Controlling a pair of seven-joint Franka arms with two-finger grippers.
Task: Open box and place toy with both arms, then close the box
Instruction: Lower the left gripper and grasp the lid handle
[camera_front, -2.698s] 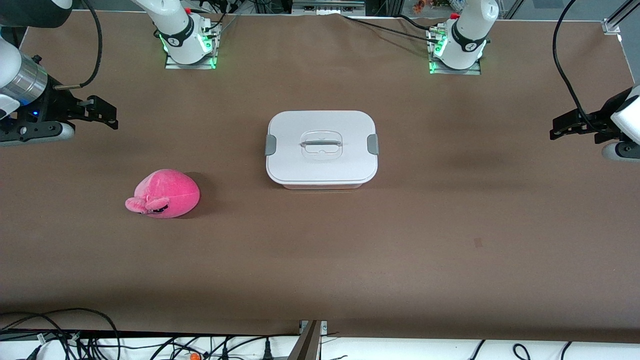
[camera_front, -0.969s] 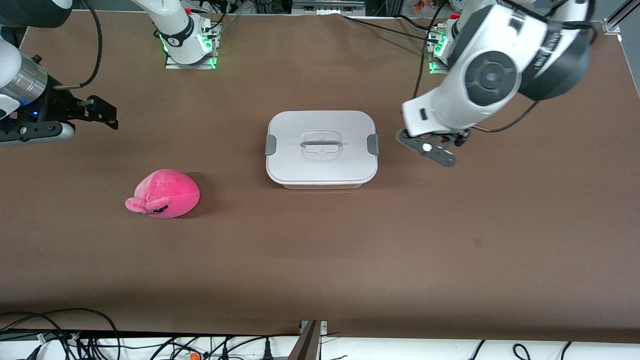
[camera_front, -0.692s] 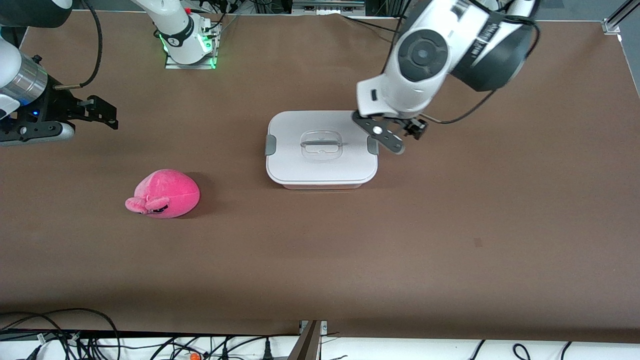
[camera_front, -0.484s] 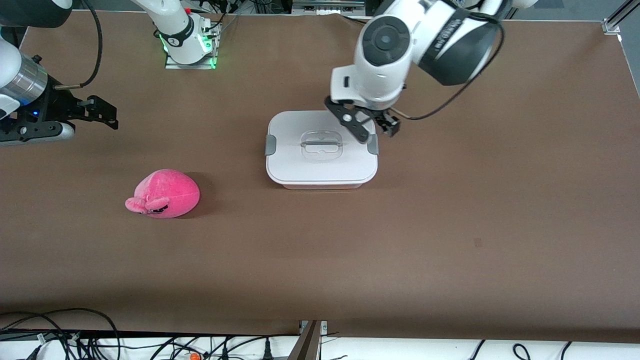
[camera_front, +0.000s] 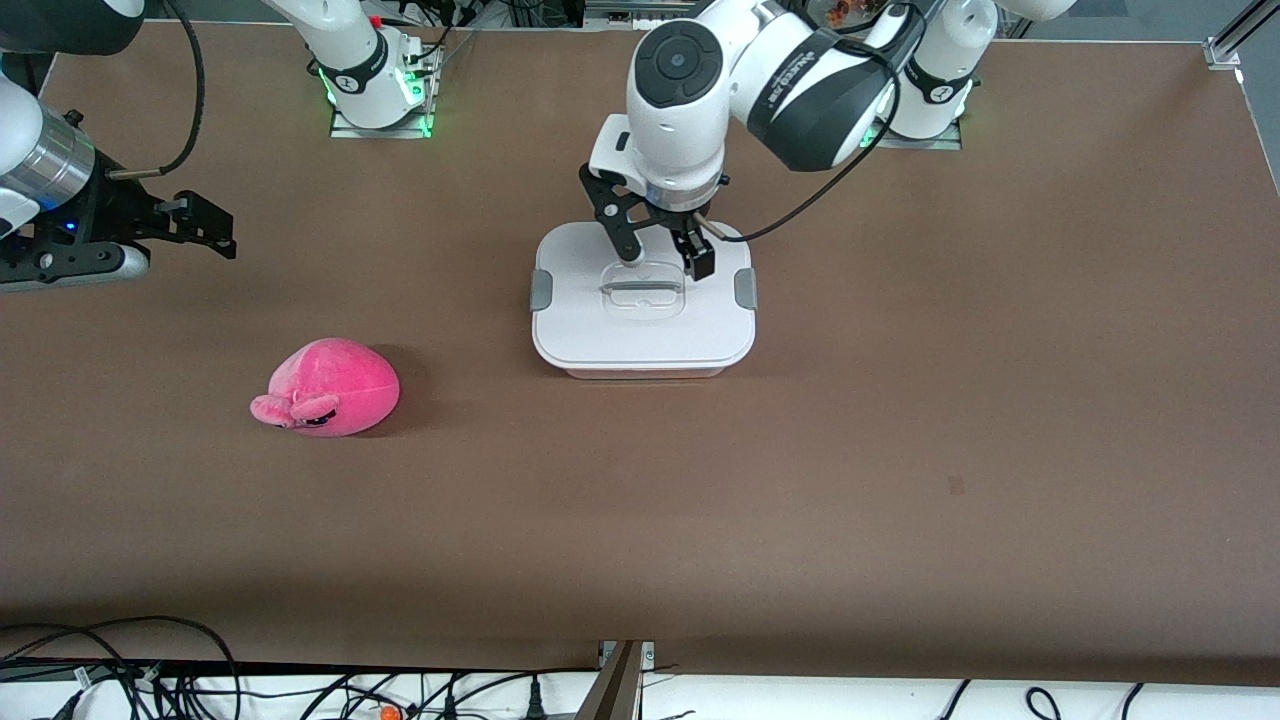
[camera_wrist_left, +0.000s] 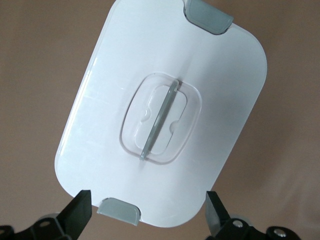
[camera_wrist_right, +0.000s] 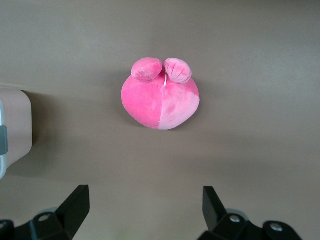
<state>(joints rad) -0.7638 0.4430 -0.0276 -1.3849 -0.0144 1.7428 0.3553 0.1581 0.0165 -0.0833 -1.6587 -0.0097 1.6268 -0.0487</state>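
Hovering over the box (camera_front: 642, 300), the left gripper (camera_front: 665, 262) has its black fingers spread wide, one on each side of the recessed clear handle (camera_front: 642, 289), gripping nothing. A second ago it was still off toward the left arm's end of the table; it has since swung in over the lid. That lid (camera_wrist_left: 165, 112) is smooth white plastic with rounded corners, grey clips (camera_wrist_left: 119, 210) at both short ends, shut on the tub. The box sits mid-table on the brown mat (camera_front: 900, 400). The toy (camera_front: 328, 388), a soft pink plush with two stubby ears (camera_wrist_right: 161, 69), lies nearer the front camera toward the right arm's end, unmoved. The right gripper (camera_front: 205, 228) waits, fingers apart (camera_wrist_right: 75, 202), above the mat near the toy.
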